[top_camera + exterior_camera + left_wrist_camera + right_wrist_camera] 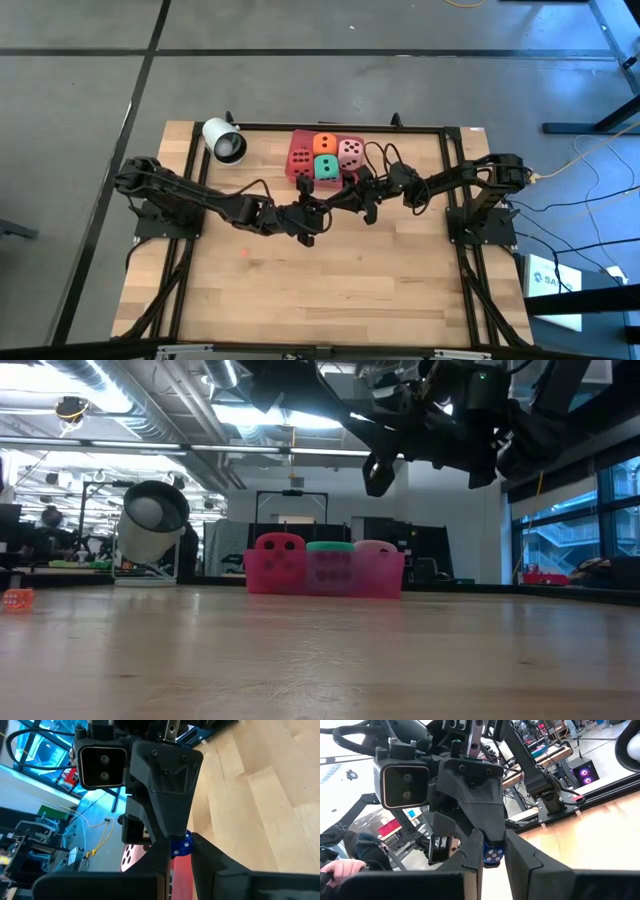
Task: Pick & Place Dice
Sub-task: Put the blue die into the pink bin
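Dice (pixel 325 166) rest in the tray (pixel 390 578); left fingers (pixel 220 870) and right fingers (pixel 525 860) both pinch one blue die (pixel 492 855) midair.

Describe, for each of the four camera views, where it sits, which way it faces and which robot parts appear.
High view: above the table, facing straight down; left arm and right arm meet mid-table beside the dice.
Low view: table-top height, facing level across to the pink tray; arms enter from above.
Left wrist view: on the left arm, facing past the left tool at the right arm.
Right wrist view: on the right arm, facing past the right tool at the left arm.
Shared: both wrist views show a small blue die.
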Robot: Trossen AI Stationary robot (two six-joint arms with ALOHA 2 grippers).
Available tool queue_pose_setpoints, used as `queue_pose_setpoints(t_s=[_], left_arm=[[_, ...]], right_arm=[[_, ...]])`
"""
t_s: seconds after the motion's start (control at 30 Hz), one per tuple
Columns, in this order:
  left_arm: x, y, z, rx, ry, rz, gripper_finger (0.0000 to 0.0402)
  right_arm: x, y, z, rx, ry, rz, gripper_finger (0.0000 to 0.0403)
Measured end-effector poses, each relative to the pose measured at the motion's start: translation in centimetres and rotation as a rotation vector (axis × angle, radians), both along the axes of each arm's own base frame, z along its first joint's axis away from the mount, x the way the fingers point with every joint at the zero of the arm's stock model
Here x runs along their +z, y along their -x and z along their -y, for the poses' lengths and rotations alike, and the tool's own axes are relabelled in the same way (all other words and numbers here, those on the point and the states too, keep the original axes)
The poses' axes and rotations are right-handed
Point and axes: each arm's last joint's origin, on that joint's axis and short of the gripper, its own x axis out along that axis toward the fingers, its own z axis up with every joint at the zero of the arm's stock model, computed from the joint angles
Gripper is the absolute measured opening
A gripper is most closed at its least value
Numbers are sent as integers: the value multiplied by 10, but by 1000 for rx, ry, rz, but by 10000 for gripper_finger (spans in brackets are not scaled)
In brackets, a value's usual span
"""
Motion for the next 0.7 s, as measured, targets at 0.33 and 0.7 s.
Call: queue_pose_setpoints(t_s=[0.33,0.7], left_arm=[[-1,-3,-18,21,87,19,20],[0,-4,-22,24,105,31,72]], right_arm=[[-1,0,0,9,0,-14,52],[-2,0,3,-4,21,-7,51]])
